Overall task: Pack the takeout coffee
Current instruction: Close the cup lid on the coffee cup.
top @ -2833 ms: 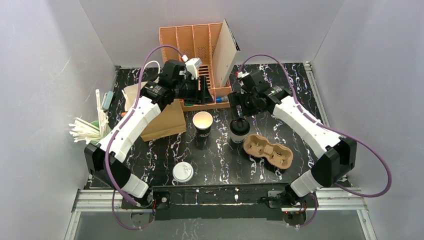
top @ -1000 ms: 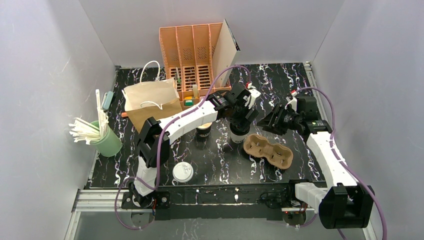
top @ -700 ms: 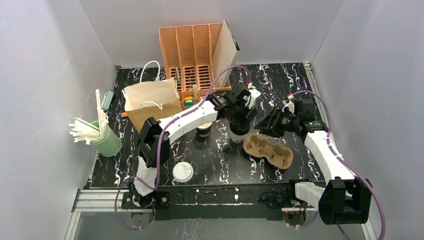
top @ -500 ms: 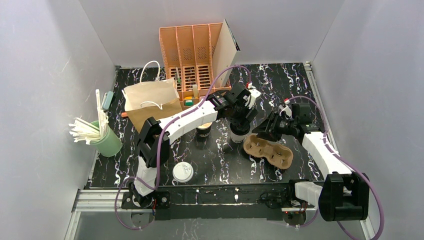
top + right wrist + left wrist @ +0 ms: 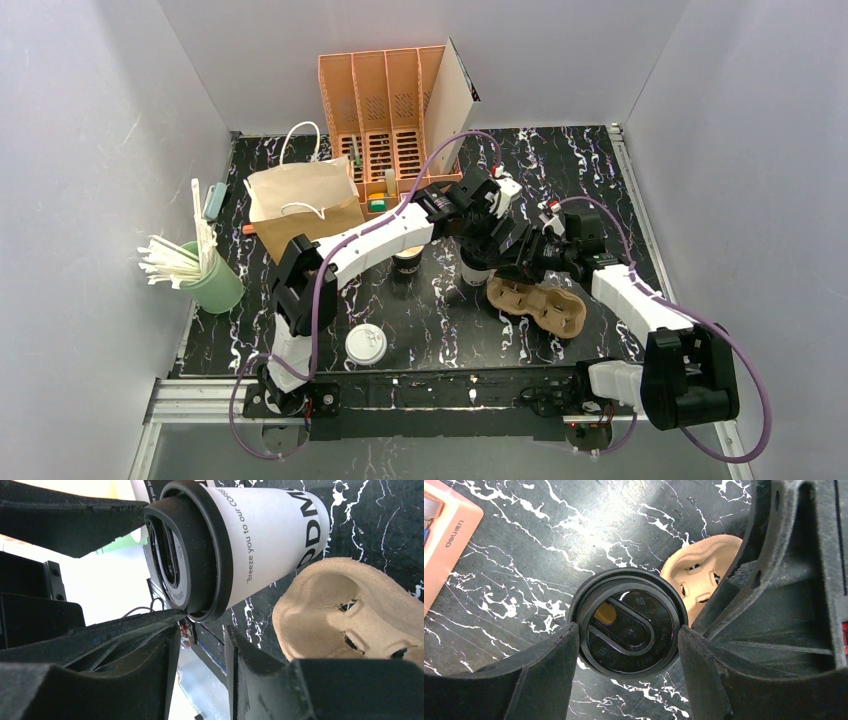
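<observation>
The takeout coffee [image 5: 628, 622] is a white paper cup [image 5: 270, 535] with a black lid, standing upright mid-table [image 5: 474, 270]. My left gripper [image 5: 626, 680] hangs over it, shut on the lid's rim, with a finger [image 5: 549, 670] pressed against each side. In the top view the left gripper [image 5: 481, 243] covers the cup's top. My right gripper [image 5: 201, 632] is open with nothing between its jaws. Its tips sit level with the lid, just right of the cup [image 5: 515, 262]. The brown pulp cup carrier [image 5: 540, 305] lies right beside the cup.
An open dark cup [image 5: 407, 262] stands left of the coffee, partly under my left arm. A brown paper bag [image 5: 305, 210] lies at back left, an orange organiser [image 5: 390, 90] behind it. A green cup of straws [image 5: 210, 280] is far left, a flat white lid [image 5: 366, 343] near the front.
My right arm has swung left from the table's right side up to the cup, its jaws narrowing. My left gripper has closed a little onto the lid and stayed in place.
</observation>
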